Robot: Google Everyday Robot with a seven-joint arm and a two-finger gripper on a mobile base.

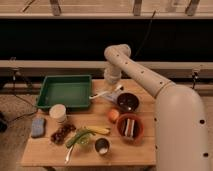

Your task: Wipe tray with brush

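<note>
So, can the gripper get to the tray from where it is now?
Likely yes. The gripper, shut, is well above the brush, which lies just beside the tray. Nothing stands between them; the dark bowl sits off to the other side.

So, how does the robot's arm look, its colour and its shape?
The arm is off-white and smooth, built of thick rounded tube segments with a bulging round elbow joint. The widest segment carries a few small dark dots. No cables show on it. Its gripper is over the far side of the table, just right of the green tray.
</note>
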